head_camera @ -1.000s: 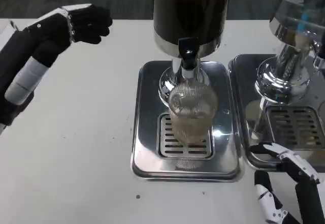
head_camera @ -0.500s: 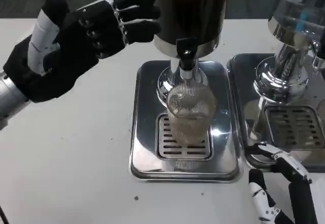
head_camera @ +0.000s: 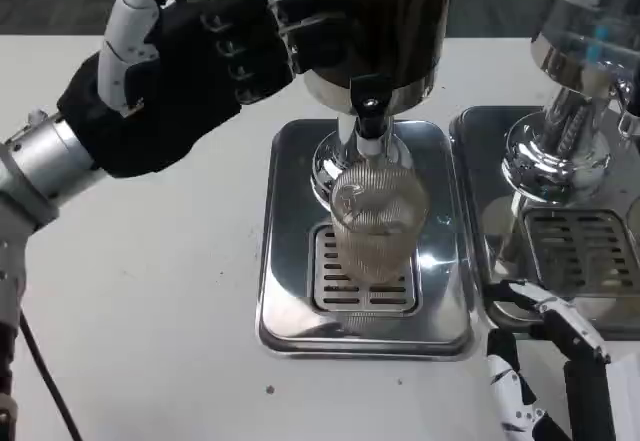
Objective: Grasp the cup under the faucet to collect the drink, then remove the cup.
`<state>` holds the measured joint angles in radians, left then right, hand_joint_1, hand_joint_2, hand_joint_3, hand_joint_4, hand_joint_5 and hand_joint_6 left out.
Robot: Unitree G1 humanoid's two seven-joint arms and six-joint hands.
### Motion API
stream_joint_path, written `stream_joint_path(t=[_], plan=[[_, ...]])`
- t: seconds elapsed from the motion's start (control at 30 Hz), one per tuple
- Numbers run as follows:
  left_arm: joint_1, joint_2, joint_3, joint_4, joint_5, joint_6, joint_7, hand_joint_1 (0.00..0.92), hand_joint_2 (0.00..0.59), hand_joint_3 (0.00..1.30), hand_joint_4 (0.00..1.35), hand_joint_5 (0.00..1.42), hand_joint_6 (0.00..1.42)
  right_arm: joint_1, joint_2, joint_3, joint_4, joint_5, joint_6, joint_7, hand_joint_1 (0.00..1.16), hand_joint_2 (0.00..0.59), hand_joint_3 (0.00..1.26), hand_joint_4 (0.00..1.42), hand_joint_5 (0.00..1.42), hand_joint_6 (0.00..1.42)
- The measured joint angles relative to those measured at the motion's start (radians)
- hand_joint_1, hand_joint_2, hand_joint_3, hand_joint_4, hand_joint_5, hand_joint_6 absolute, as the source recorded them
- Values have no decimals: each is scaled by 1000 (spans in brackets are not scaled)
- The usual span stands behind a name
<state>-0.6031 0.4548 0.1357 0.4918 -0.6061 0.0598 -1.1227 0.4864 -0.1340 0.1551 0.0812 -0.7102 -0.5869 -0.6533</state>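
Left hand (head_camera: 190, 66) has swung in a lot since a second ago: it was out near the table's far-left edge, now it's up against the dark drink dispenser (head_camera: 375, 21), fingertips reaching the tank's left side. Fingers look loosely spread and curved, nothing in them; can't really tell whether they touch the tank, since black glove on dark tank blurs together.

Ribbed clear cup (head_camera: 375, 223) hasn't budged. It stands upright on the slotted grate of the steel drip tray (head_camera: 290, 261), right under the black faucet (head_camera: 370, 106).

Right hand (head_camera: 550, 361) sits low at the bottom right, just off the tray's front corner, fingers apart and gripping nothing, about where it was. A second shiny dispenser (head_camera: 575, 111) stands to the right on the white table (head_camera: 150, 291).
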Motion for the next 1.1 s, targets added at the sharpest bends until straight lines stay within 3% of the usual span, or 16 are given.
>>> stream_joint_path(t=[0.6,0.83,1.1], plan=[[-60,-141,-20,130,144,-72,5,0,134,111,30,100,64,-11,23,33,50,-9,1,-73,307,475,433,323,344,468],[-60,-159,-28,166,185,-120,6,0,127,154,80,139,71,-10,29,37,66,-8,1,-87,301,476,433,323,354,468],[-61,-161,-51,194,257,-245,6,0,123,166,95,152,71,-7,33,37,66,-5,1,-91,297,477,433,323,356,469]])
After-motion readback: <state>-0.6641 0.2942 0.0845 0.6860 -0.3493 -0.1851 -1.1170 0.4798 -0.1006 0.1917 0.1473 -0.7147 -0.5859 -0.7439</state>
